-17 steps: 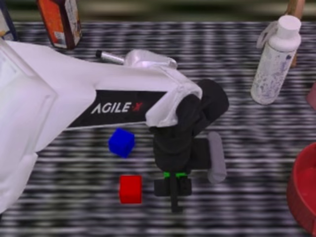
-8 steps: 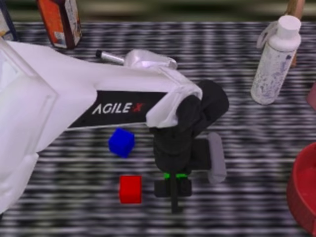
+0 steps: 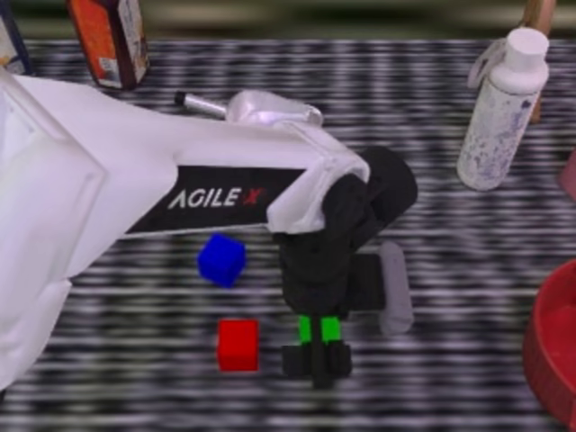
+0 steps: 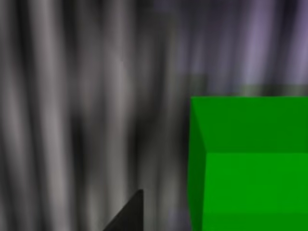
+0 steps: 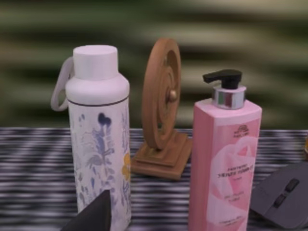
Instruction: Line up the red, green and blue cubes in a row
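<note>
The green cube (image 3: 319, 328) rests on the striped table to the right of the red cube (image 3: 238, 345), partly under my left arm's wrist. The blue cube (image 3: 221, 259) lies a little farther back, above the red one in the top view. My left gripper (image 3: 316, 360) hangs over the green cube's front side and is open. In the left wrist view the green cube (image 4: 250, 163) fills the lower right, and a gap separates it from the one dark fingertip (image 4: 130, 214) that shows. My right gripper (image 5: 137, 226) is out of the top view and open, with nothing in it.
A white flowered bottle (image 3: 501, 108) stands at the back right, with a wooden disc ornament (image 5: 161, 106) and a pink pump bottle (image 5: 224, 163) near it. A dark red bowl (image 3: 551, 346) sits at the right edge. An orange carton (image 3: 110, 36) stands at the back left.
The left gripper's fingers have shifted a little toward the table's front, and more of the green cube shows behind them. The red and blue cubes have not moved.
</note>
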Robot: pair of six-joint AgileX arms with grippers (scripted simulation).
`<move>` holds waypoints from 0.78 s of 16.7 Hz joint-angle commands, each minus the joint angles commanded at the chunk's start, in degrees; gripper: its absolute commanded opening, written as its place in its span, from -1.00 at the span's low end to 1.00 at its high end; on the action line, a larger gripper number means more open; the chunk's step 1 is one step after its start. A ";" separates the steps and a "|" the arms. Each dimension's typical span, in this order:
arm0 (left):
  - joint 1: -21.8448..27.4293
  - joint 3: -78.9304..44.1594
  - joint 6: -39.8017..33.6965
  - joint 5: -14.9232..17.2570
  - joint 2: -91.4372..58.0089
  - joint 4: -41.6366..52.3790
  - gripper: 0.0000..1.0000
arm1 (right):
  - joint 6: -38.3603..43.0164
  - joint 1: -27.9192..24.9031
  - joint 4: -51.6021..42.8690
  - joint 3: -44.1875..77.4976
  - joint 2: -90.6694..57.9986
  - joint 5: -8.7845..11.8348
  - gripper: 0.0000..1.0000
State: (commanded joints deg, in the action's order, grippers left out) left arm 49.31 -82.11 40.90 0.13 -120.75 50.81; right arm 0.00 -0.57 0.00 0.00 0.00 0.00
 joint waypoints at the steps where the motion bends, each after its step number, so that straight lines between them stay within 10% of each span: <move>1: 0.00 0.00 0.00 0.00 0.00 0.00 1.00 | 0.00 0.00 0.00 0.00 0.00 0.00 1.00; 13: -0.46 -4.63 0.07 -0.02 2.07 6.85 1.00 | 0.00 0.00 0.00 0.00 0.00 0.00 1.00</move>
State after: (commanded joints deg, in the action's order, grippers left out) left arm 48.85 -86.74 40.97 0.11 -118.68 57.66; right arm 0.00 -0.57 0.00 0.00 0.00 0.00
